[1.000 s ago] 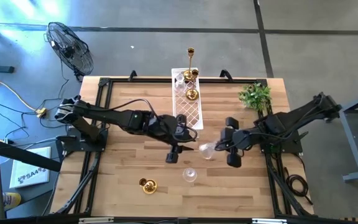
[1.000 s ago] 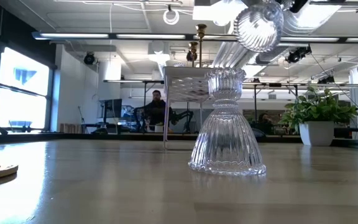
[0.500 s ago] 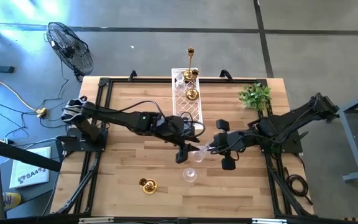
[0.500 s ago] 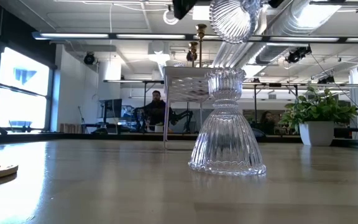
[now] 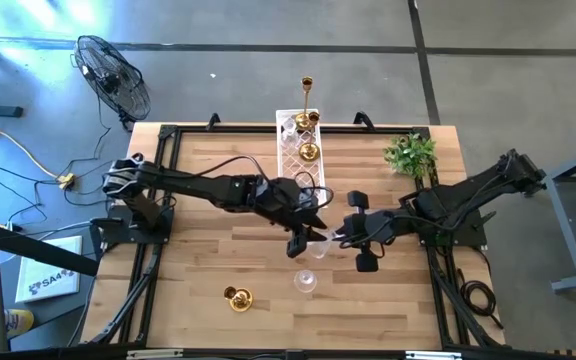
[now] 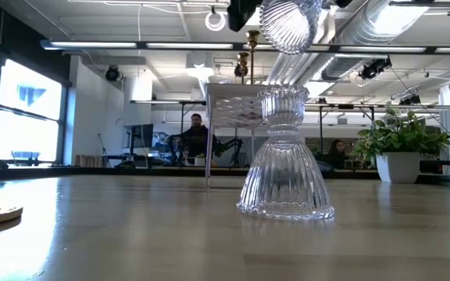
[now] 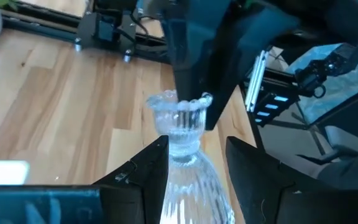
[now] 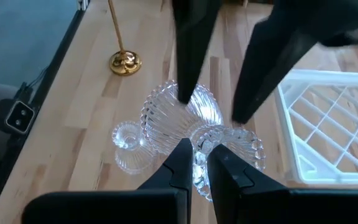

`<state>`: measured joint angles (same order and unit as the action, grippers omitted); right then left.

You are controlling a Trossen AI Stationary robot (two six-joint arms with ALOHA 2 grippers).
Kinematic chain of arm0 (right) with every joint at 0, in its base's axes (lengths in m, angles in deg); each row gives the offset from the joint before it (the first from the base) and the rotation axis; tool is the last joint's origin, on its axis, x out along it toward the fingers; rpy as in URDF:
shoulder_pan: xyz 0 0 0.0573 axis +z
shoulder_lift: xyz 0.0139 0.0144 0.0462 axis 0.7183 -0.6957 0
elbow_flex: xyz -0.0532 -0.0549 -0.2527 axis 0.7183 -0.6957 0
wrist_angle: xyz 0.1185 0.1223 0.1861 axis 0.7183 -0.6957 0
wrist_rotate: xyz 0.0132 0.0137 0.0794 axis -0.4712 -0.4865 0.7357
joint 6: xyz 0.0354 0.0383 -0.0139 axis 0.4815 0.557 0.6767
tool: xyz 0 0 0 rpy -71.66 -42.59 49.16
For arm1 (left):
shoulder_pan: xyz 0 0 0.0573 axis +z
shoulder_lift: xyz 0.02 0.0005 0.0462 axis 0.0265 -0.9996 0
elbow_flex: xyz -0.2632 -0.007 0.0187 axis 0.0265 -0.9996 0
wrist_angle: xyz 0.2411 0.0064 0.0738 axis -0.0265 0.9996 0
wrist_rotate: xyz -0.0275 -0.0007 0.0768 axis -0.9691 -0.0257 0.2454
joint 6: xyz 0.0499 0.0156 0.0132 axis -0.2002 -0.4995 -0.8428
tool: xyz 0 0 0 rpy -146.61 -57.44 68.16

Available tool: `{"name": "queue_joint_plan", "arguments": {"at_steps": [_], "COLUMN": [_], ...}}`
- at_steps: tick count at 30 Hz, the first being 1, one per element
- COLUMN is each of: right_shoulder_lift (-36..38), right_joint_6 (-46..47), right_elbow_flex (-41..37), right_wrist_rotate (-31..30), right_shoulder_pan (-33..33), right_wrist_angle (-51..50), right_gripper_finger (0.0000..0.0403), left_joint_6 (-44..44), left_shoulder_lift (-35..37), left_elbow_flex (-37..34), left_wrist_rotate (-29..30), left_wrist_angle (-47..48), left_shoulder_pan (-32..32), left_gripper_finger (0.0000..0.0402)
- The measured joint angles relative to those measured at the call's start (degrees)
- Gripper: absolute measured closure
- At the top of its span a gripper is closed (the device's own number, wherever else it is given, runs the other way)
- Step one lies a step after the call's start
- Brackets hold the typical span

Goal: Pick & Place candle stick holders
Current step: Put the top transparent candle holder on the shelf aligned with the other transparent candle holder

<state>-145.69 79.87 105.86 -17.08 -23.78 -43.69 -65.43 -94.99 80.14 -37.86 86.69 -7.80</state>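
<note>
I'm seeing my right gripper (image 5: pixel 340 240) clamping the raised glass holder (image 5: pixel 320 243), left gripper (image 5: pixel 306 232) gaping around it at nine o'clock.

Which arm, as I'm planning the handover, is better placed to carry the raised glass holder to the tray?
Left: the left gripper straddles the glass holder, nearer the white tray; the right gripper grips its rim.
</note>
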Motion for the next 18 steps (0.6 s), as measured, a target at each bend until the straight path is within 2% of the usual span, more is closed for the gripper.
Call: {"name": "queue_joint_plan", "arguments": {"at_steps": [18], "right_shoulder_lift": [0.11], "right_joint_6": [-1.48], "right_elbow_flex": [0.0], "right_wrist_rotate": [1.14], "right_shoulder_pan": [0.0], "right_wrist_angle": [2.04], "right_gripper_finger": [0.0382], "left_joint_6": [0.06], "left_shoulder_lift": [-3.47], "left_elbow_flex": [0.02], "left_wrist_rotate": [-3.31], "left_wrist_angle": [-4.09], "left_shoulder_pan": [0.42], "left_gripper_finger": [0.0245]}}
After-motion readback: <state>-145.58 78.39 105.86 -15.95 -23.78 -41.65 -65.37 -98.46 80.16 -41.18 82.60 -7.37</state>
